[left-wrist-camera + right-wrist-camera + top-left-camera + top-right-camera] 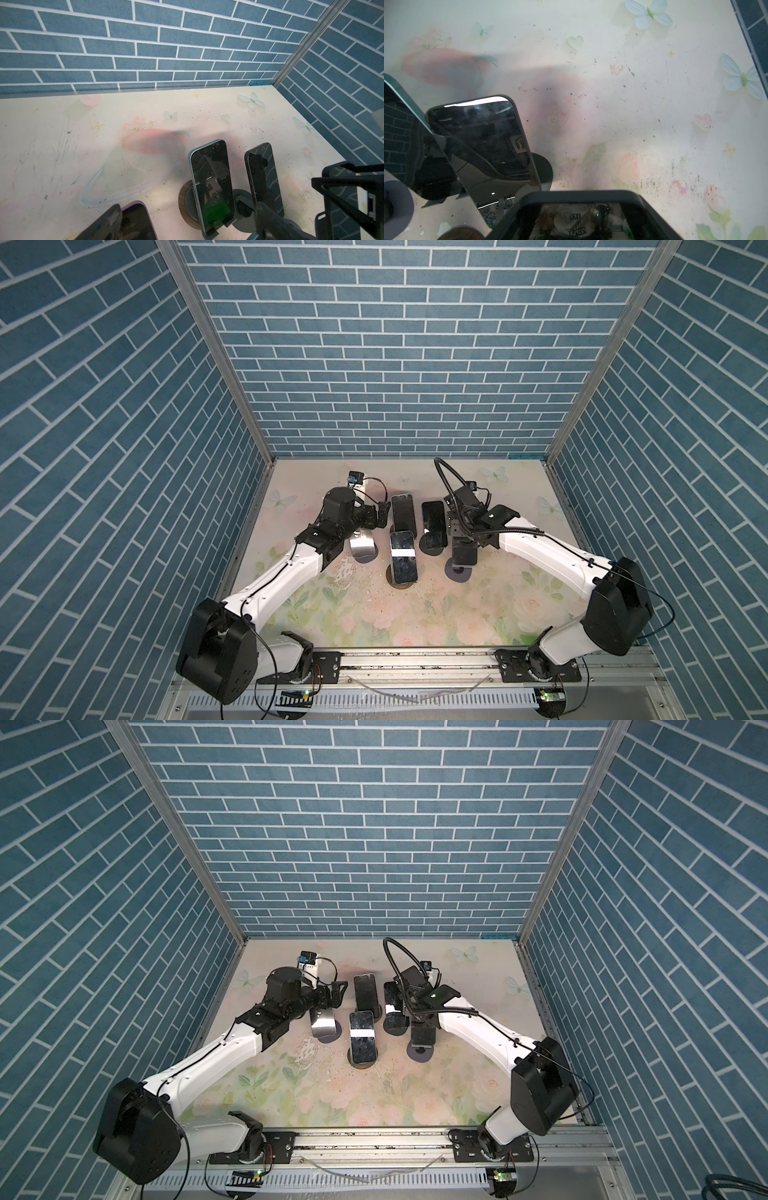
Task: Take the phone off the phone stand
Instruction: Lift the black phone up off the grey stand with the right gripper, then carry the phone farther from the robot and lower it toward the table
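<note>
Five stands, a phone in each — left gripper gapes wide behind-left of the front phone, right gripper behind-right — jaws closed on a phone.

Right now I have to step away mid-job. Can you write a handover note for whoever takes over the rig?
Left gripper: open and empty, beside the back middle phone.
Right gripper: at the top of the dark-cased phone. It is clamped on it.
Things: the dark-cased phone is at its stand, rightmost of the group.
Done: approach and grip. No phone lies on the table yet.
Left: probably lift the phone clear of the stand, then set it down.
</note>
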Tool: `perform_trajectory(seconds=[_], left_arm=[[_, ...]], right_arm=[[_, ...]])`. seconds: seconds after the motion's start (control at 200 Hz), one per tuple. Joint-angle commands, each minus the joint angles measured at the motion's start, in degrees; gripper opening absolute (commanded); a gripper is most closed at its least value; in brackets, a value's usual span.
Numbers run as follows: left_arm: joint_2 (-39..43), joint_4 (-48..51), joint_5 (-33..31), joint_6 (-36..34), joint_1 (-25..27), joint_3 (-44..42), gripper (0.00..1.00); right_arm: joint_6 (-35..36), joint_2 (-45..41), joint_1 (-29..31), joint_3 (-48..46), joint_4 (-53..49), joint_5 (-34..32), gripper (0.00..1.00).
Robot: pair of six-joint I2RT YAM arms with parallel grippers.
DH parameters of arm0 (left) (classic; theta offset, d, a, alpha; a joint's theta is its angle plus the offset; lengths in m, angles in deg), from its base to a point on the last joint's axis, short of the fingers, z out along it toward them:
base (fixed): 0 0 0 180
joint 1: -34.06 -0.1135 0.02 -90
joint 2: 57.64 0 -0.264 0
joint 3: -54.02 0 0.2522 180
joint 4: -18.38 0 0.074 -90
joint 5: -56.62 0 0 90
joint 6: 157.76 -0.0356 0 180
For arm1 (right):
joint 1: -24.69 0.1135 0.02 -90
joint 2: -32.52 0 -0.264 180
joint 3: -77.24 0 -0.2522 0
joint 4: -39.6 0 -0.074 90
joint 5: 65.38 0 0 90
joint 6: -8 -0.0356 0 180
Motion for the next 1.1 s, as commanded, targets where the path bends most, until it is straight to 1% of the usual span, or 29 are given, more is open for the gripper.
perform_trajectory(seconds=[0.0, 0.175, 0.325, 0.405, 0.535, 0.67, 0.885, 1.095], left_arm=[[0.1, 0.1, -0.4, -0.8, 0.4, 0.2, 1.0], [0.2, 0.2, -0.2, -0.7, 0.4, 0.4, 1.0], [0.2, 0.1, -0.5, -0.9, 0.3, 0.3, 1.0], [-0.1, 0.0, -0.5, -1.0, 0.4, 0.3, 1.0], [-0.5, -0.8, -0.4, -1.1, 0.3, 0.5, 1.0], [-0.9, -1.8, 0.0, -1.1, 0.3, 0.8, 1.0], [-1.4, -2.3, 0.6, -1.6, 0.4, 1.2, 1.0], [-1.5, -2.2, 0.6, -1.8, 0.3, 1.4, 1.0]], right_arm=[[1.6, -3.0, 0.4, 4.3, 0.0, -1.0, 0.39], [4.5, -5.4, 0.0, 5.0, -0.3, -3.3, 0.39], [6.4, -8.1, -1.9, 4.8, -2.2, -6.0, 0.39], [6.8, -9.7, -3.8, 3.8, -2.9, -6.1, 0.39], [6.9, -12.2, -8.0, 0.9, -2.7, -4.0, 0.39], [7.7, -13.2, -11.8, -2.6, -2.0, -3.1, 0.39], [8.5, -10.0, -15.0, -6.7, 0.7, -2.2, 0.39], [10.4, -2.9, -17.7, -7.0, 6.3, 2.7, 0.39]])
